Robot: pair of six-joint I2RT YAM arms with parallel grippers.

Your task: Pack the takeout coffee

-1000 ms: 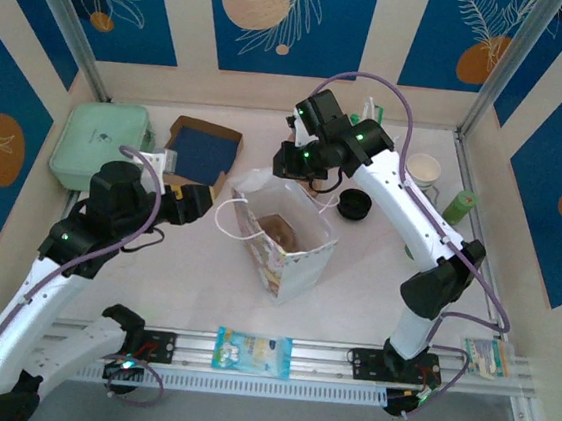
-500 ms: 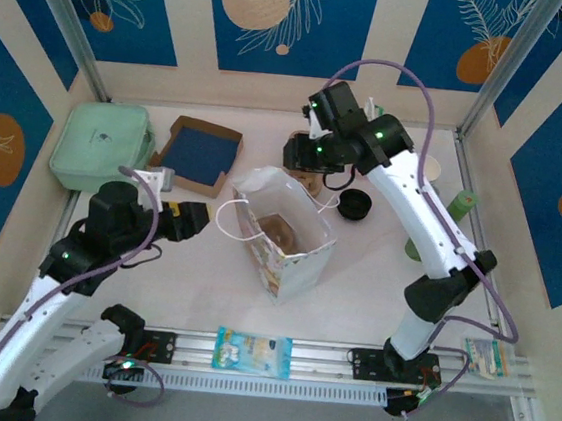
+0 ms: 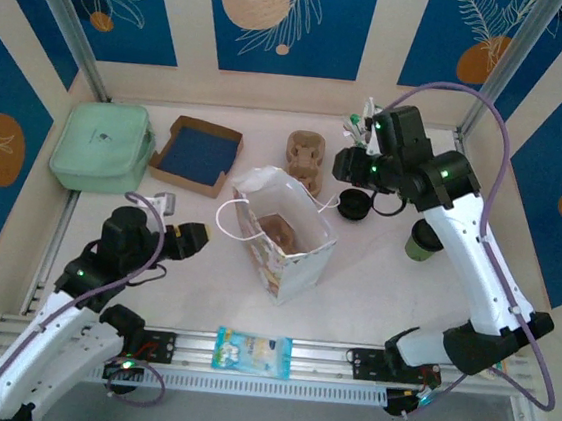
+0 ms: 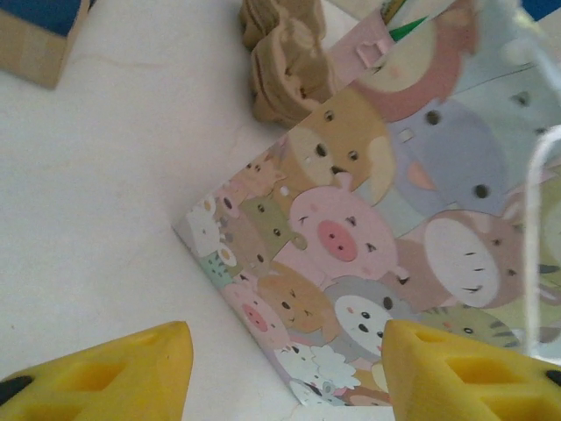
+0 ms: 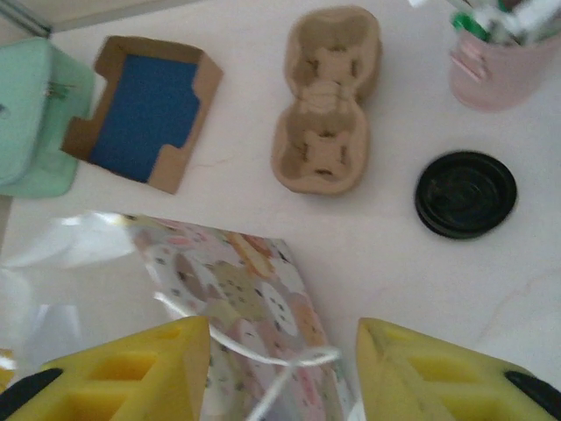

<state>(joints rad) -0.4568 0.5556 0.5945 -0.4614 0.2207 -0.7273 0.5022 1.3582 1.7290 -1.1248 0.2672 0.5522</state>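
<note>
A round black lid (image 3: 354, 206) (image 5: 465, 195) lies flat on the table, right of the cartoon-print paper bag (image 3: 283, 236) (image 4: 394, 237) (image 5: 237, 298). A small green cup (image 3: 420, 243) with a dark top stands half under my right forearm; I cannot tell whether it is the takeout coffee. My right gripper (image 3: 349, 169) (image 5: 285, 368) hangs open above the bag's far right corner and white handle, holding nothing. My left gripper (image 3: 196, 235) (image 4: 285, 368) is open, just left of the bag, its yellow fingers either side of a bottom corner without touching it.
A brown pulp cup carrier (image 3: 306, 160) (image 5: 326, 101) (image 4: 289, 61) lies behind the bag; something brown sits inside the bag. A pink cup of stirrers (image 3: 362, 129) (image 5: 500, 57) stands at the back. A cardboard tray (image 3: 196, 153) (image 5: 145, 110) and a mint box (image 3: 100, 144) lie at the far left.
My right gripper opened and swung right, away from the cup carrier, which stays on the table. My left arm came down, its jaws narrowing a little.
</note>
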